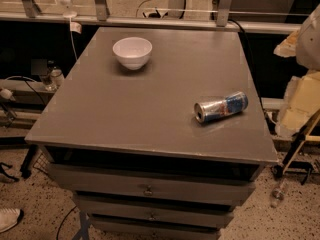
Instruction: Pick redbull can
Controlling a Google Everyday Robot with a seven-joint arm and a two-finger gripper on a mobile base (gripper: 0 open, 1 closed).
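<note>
The redbull can (pixel 221 107) lies on its side on the flat grey top of a cabinet (pixel 150 109), in the right-centre of the frame and near the top's right edge. Its silver rimmed end faces the lower left of the frame, and its blue and silver body runs up toward the right. Nothing touches the can.

A white bowl (pixel 132 52) stands upright in the upper left part of the same top, well apart from the can. Below the front edge of the top, stacked drawers (pixel 148 189) with small knobs fill the lower middle of the frame.

The gripper is at the right edge of the frame, spread wide open. A pale rounded shape (pixel 311 39) at the upper right edge is part of my right arm. A white shoe (pixel 9 219) sits on the speckled floor (pixel 40 204) at the lower left
</note>
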